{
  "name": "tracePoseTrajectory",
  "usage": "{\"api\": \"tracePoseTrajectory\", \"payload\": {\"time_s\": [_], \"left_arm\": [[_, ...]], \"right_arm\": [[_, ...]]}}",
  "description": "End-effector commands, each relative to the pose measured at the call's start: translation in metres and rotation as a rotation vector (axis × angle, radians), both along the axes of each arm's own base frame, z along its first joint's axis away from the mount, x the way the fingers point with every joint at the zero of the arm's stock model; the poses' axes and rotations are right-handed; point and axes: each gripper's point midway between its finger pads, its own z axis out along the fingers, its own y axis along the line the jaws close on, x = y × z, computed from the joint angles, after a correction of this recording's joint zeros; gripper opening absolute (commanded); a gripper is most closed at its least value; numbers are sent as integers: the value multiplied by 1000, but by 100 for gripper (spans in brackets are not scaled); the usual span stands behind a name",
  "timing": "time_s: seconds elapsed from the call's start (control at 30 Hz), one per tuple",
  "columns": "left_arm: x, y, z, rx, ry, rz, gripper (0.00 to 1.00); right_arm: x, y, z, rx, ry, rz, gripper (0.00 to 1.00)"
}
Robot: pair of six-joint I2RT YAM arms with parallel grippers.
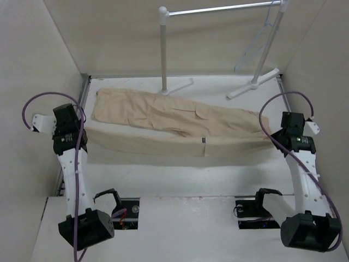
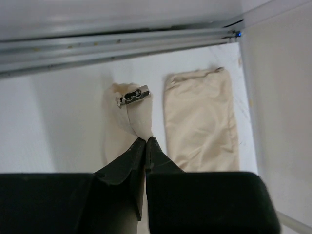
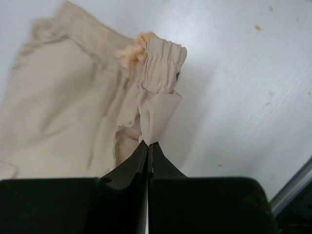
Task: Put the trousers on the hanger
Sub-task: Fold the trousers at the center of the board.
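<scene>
The beige trousers (image 1: 174, 123) lie lengthwise across the white table, folded along their length, with a cargo pocket facing up. My left gripper (image 1: 86, 132) is shut on the cloth at their left end. In the left wrist view it (image 2: 146, 139) pinches a fold of cloth (image 2: 131, 117) that carries a small metal clasp, and a leg end (image 2: 200, 117) lies flat beside it. My right gripper (image 1: 268, 137) is shut on their right end. In the right wrist view it (image 3: 148, 143) pinches the cloth just below the elastic waistband (image 3: 163, 63). The thin wire hanger (image 1: 256, 43) hangs from the rack's rail at the back right.
A white rack stands behind the trousers, with its left post (image 1: 163, 49), top rail (image 1: 218, 9) and slanted right post (image 1: 267, 52); its feet rest on the table's back edge. Beige walls close both sides. A metal rail (image 2: 117, 41) runs along the table's left edge.
</scene>
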Motion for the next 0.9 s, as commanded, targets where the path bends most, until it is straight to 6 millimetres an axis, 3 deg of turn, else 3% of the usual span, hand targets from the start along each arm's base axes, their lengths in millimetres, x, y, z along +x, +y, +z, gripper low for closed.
{"api": "tracePoseTrajectory", "payload": {"time_s": [0.0, 0.13, 0.4, 0.53, 0.6, 0.63, 0.67, 0.73, 0.8, 0.87], "left_arm": [[23, 21, 39, 117, -15, 29, 0], [87, 30, 49, 174, 18, -7, 0], [236, 36, 55, 268, 44, -106, 0], [311, 32, 39, 317, 55, -159, 0], [339, 27, 43, 352, 37, -183, 0], [352, 22, 45, 375, 25, -199, 3], [366, 19, 43, 393, 17, -222, 10], [375, 14, 31, 405, 40, -252, 37], [367, 13, 23, 399, 64, -262, 61], [345, 13, 20, 386, 101, -266, 67]], "right_arm": [[35, -16, 54, -99, -132, -6, 3], [88, -18, 62, -92, -136, 34, 3], [201, -14, 36, -2, -76, 116, 3], [244, -20, 16, 15, -38, 114, 3], [260, -24, 12, 19, -34, 110, 4], [269, -26, 9, 18, -32, 115, 7], [279, -24, 5, 25, -27, 135, 17], [286, -19, 2, 40, -7, 155, 48], [283, -22, 9, 20, -19, 139, 69], [278, -11, 22, 11, -59, 160, 75]]}}
